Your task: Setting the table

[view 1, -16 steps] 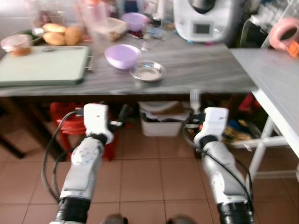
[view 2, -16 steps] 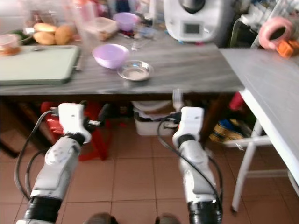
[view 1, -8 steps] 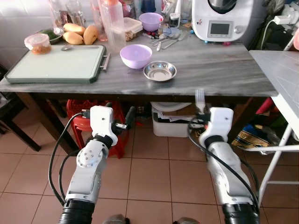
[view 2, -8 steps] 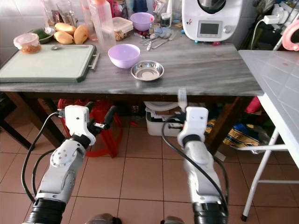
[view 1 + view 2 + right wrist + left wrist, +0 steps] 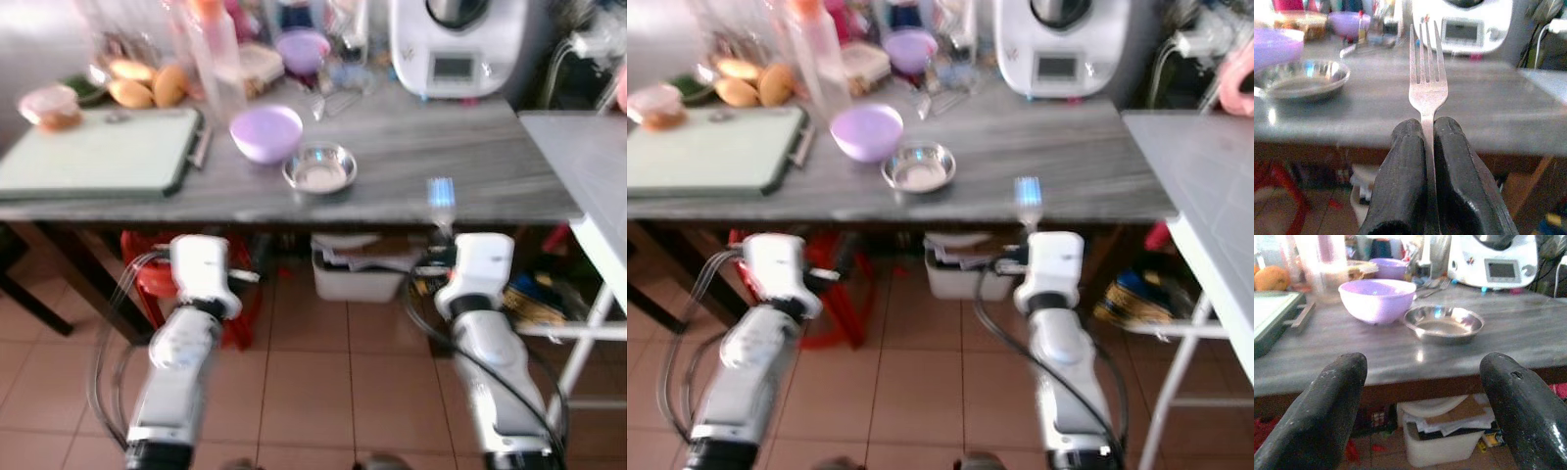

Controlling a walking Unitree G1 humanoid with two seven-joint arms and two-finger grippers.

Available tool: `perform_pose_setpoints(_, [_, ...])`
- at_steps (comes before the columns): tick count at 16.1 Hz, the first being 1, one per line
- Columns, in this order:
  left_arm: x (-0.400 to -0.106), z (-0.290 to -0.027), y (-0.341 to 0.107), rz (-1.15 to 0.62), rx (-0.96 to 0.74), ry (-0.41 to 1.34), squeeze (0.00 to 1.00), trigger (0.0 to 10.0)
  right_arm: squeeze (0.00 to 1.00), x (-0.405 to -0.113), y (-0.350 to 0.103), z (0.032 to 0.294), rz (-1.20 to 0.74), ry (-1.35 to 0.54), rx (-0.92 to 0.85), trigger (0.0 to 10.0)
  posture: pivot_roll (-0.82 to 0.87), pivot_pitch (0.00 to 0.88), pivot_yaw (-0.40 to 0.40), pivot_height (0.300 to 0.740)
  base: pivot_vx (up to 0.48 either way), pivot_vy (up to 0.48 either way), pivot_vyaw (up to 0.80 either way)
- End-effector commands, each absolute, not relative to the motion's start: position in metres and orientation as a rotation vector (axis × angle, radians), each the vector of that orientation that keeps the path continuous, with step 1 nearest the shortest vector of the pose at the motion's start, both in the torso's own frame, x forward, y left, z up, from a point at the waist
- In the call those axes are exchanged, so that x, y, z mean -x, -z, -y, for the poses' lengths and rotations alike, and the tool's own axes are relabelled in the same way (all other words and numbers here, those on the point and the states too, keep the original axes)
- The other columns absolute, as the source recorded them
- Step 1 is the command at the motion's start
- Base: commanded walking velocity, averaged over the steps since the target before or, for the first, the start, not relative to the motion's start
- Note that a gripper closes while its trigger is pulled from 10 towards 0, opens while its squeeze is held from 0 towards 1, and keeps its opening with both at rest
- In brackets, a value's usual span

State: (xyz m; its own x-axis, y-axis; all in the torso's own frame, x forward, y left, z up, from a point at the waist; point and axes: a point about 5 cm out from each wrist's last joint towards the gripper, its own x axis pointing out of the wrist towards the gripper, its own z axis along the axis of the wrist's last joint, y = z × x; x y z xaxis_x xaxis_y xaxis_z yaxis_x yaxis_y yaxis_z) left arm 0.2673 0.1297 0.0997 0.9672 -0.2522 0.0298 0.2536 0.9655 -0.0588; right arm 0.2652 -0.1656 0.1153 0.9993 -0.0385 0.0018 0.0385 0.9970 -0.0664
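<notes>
Fork (image 5: 1427,81) lies about level, tines forward, its handle pinched between the pressed-together jaws of the right gripper (image 5: 1428,128), held just short of the grey marble worktop (image 5: 460,162). On that worktop sit a steel dish (image 5: 320,168), a lilac bowl (image 5: 265,131) and a green tray (image 5: 93,152). Left gripper (image 5: 1420,382) has its jaws spread, holding nothing, above the tiled floor (image 5: 323,372).

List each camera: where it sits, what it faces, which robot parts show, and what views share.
Left and right eye views: on the head, facing down at the table; both arms show.
Left wrist view: behind the open left hand, facing the lilac bowl.
Right wrist view: behind the right hand, gripping a fork.
Shared: the steel dish.
</notes>
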Motion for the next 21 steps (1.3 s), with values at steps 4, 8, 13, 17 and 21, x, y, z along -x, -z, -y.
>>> perform_pose_setpoints(4, [-0.269, -0.142, -0.103, 0.025, 0.029, 0.212, 0.00, 10.0, 0.00, -0.270, -0.122, 0.153, 0.029, -0.021, 0.039, 10.0, -0.02, 0.000, 0.006, 0.740, 0.356, 0.000, 0.00])
perform_pose_setpoints(8, [-0.265, -0.143, -0.101, 0.010, 0.026, 0.213, 0.00, 10.0, 0.00, -0.268, -0.121, 0.149, 0.031, -0.019, 0.056, 10.0, -0.02, 0.000, 0.010, 0.740, 0.356, 0.000, 0.33])
perform_pose_setpoints(13, [-0.263, -0.139, -0.098, -0.011, 0.029, 0.237, 0.00, 10.0, 0.00, -0.268, -0.116, 0.155, 0.014, 0.014, 0.045, 10.0, -0.02, 0.000, 0.008, 0.740, 0.286, 0.000, 0.32])
perform_pose_setpoints(17, [-0.257, -0.141, -0.100, -0.015, 0.041, 0.260, 0.00, 10.0, 0.00, -0.270, -0.116, 0.163, 0.008, 0.105, -0.002, 10.0, -0.01, 0.000, 0.016, 0.740, 0.000, 0.000, 0.00])
perform_pose_setpoints(21, [-0.256, -0.143, -0.101, -0.016, 0.040, 0.264, 0.00, 10.0, 0.00, -0.268, -0.113, 0.166, -0.009, 0.149, -0.019, 10.0, -0.01, 0.000, 0.027, 0.740, 0.000, 0.000, -0.12])
